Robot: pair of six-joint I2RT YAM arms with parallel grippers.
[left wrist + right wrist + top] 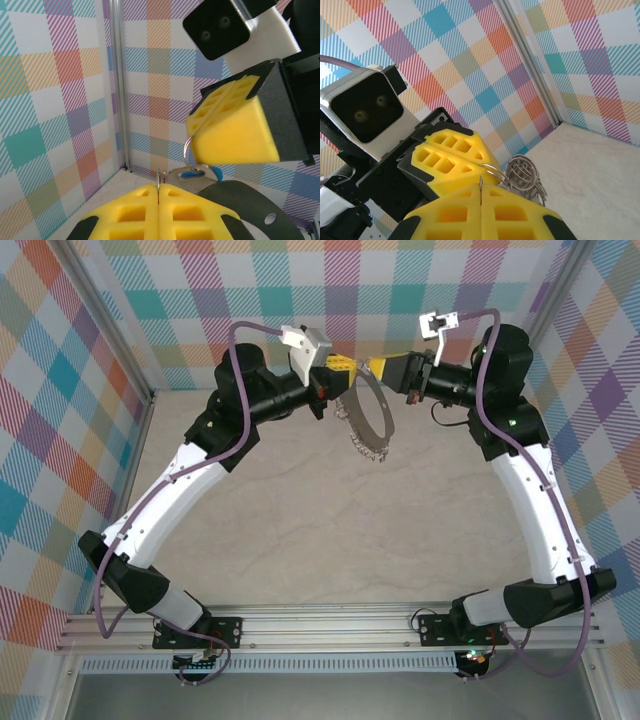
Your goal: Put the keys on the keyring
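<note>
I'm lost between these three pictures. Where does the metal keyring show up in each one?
Top external: keyring, a tiny silver ring at upper centre.
Left wrist: keyring, a thin silver arc just right of centre, above the blue key.
Right wrist: keyring, grey wire loops low, right of centre.
Shared landmark: the yellow-padded left tool, near the keyring in every view.
</note>
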